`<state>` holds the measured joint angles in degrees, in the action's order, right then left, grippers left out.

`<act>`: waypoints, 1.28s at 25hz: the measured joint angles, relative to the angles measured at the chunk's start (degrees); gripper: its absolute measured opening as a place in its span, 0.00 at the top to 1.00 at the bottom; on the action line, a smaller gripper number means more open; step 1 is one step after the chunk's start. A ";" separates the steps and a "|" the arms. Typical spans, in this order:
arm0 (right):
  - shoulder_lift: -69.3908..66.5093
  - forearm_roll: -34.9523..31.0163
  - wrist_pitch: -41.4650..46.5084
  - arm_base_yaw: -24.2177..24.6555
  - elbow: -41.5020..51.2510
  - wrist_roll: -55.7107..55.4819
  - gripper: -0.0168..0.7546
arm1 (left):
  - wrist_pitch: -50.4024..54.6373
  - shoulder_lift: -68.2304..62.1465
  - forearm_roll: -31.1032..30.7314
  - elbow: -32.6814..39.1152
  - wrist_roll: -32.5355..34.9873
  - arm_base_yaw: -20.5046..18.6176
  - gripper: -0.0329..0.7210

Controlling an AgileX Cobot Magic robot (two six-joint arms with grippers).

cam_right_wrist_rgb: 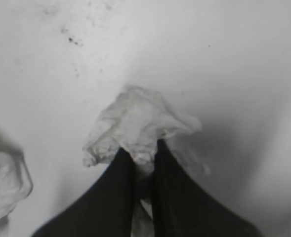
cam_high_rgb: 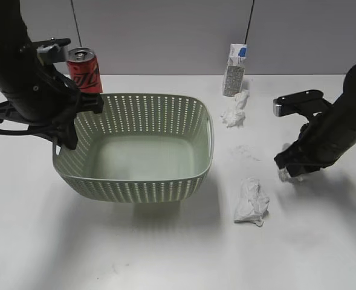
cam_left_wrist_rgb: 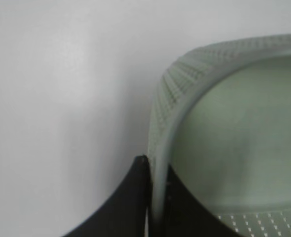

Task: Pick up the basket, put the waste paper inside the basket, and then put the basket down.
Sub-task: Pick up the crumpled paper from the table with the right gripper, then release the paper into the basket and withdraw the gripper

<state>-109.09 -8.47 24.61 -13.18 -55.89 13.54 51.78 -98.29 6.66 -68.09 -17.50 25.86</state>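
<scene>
The pale green basket [cam_high_rgb: 142, 148] is tilted, its left side raised. My left gripper [cam_high_rgb: 66, 136] is shut on its left rim; the left wrist view shows the rim [cam_left_wrist_rgb: 160, 163] pinched between my jaws [cam_left_wrist_rgb: 156, 170]. The basket is empty. My right gripper [cam_high_rgb: 289, 172] is low over the table at the right, shut on a crumpled white wad of waste paper [cam_right_wrist_rgb: 138, 126], a bit of which shows below the jaws [cam_high_rgb: 283, 175]. Another wad [cam_high_rgb: 251, 201] lies in front of the basket's right side and also shows in the right wrist view [cam_right_wrist_rgb: 4, 185]. Further wads [cam_high_rgb: 235, 112] lie at the back.
A red drink can [cam_high_rgb: 83, 69] stands behind the basket's left corner. A small grey-white carton with a blue mark [cam_high_rgb: 234, 69] stands at the back right by the wall. Faint smudges mark the table right of the basket.
</scene>
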 joint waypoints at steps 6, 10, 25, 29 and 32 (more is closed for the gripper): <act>15.26 -8.42 0.89 -5.83 -0.03 9.11 0.92 | -0.11 0.00 0.00 0.00 0.00 0.00 0.95; 24.95 -15.40 -1.22 -15.10 -2.07 15.97 0.92 | -1.25 0.00 0.00 0.00 0.00 0.00 0.95; 14.05 -17.60 -11.11 -28.54 -6.27 17.89 0.15 | -1.92 0.00 0.05 0.00 0.00 0.00 0.95; 16.99 -12.94 -5.51 -27.53 -8.40 10.32 0.17 | -1.75 0.00 0.05 0.00 0.00 0.00 0.95; 20.82 -5.91 2.05 -24.31 -8.22 2.61 0.20 | -1.68 0.00 -0.41 0.00 0.00 0.00 0.95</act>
<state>-88.28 -14.38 26.66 -37.49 -64.11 16.15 50.10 -98.29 6.26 -68.09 -17.50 25.86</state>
